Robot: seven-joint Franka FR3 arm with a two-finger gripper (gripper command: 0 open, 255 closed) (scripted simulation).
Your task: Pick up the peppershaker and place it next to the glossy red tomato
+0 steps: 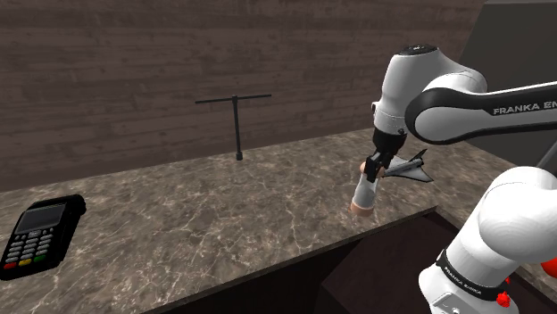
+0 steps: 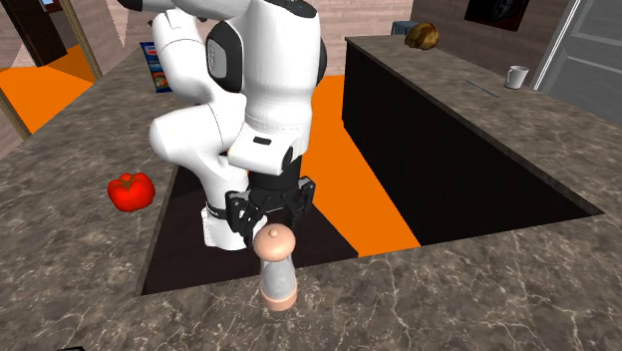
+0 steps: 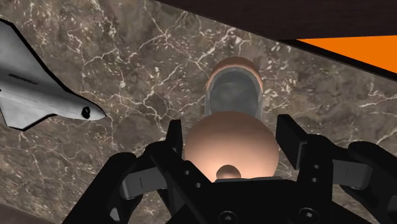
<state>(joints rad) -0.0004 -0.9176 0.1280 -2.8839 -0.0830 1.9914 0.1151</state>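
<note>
The pepper shaker [image 1: 364, 192] stands upright on the marble counter near its edge. It has a clear glass body [image 3: 235, 95] and a rounded pinkish-tan cap [image 2: 274, 242]. My black gripper [image 1: 381, 168] hangs straight over it, open. In the wrist view the gripper [image 3: 232, 130] has a finger on each side of the cap, close to it but not clasping. The glossy red tomato [image 2: 132, 189] lies on another stretch of counter, across the dark gap, towards the second exterior view's left.
A grey toy space shuttle [image 1: 412, 168] lies on the counter just beside the shaker. A card terminal [image 1: 40, 234] and a thin black T-shaped stand [image 1: 236, 125] sit farther off. Behind the arm are a dark recess, an orange floor [image 2: 359, 189], and a far counter with a mug [image 2: 516, 76].
</note>
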